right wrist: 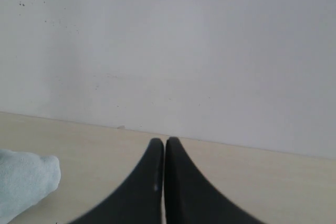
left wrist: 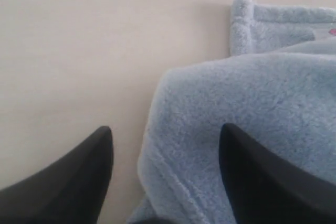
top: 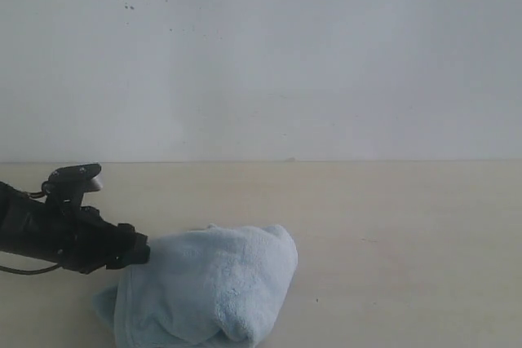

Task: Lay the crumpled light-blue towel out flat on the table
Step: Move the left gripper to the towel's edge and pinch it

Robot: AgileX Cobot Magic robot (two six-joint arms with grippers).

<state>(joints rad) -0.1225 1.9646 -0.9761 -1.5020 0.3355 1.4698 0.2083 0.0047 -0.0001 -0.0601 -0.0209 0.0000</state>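
Towel [top: 208, 283] is lying bunched near-left on the bench [top: 391, 226], not yet flat. Left arm [top: 57, 238] is hovering, jaws spread, straddling its left edge, empty; right jaws are pressing together. Next, probably: pinching a hem, pulling outward.

The place is best described as a plain robot test bench, as in a laboratory. A broad pale cream table [top: 391, 226] is set directly against a plain white wall [top: 326, 55], on which a few small dark specks [top: 129, 6] are seen. A black robot arm [top: 57, 238], with a small camera unit [top: 77, 177] mounted on it, is stretched low over the table, where a single light-blue towel [top: 204, 283] is laid.
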